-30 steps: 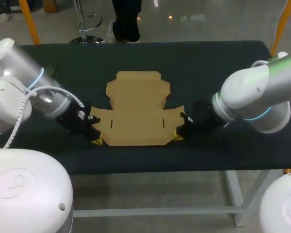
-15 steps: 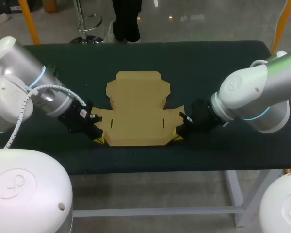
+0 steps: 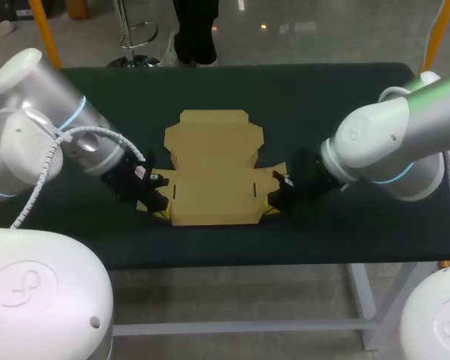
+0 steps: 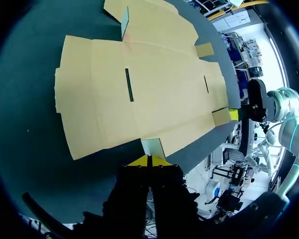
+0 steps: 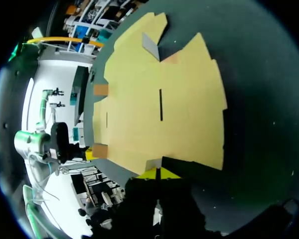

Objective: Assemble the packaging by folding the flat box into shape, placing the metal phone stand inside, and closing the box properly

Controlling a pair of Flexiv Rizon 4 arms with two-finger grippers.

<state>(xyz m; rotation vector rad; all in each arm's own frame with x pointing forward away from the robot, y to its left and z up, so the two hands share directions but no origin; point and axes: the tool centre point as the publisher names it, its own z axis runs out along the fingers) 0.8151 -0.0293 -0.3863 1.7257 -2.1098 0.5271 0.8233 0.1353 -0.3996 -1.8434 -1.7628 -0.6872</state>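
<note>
The flat box [image 3: 214,169] is seen to be of plain brown cardboard, matt and unprinted, with creased fold lines and narrow cut slots; a small raised tab is shown paler in the left wrist view; the table [image 3: 322,90] is covered with a dark green matt surface, seemingly cloth, faintly speckled in the wrist views; the left arm [image 3: 37,135] and right arm [image 3: 390,142] are clad in smooth, glossy white and silvery shells, whether metal or plastic cannot be told; a ribbed white plastic hose [image 3: 33,187] is carried along the left arm; the left gripper [image 3: 159,212] and right gripper [image 3: 268,208] are finished in matt black, their tips in bright, smooth-looking yellow.
</note>
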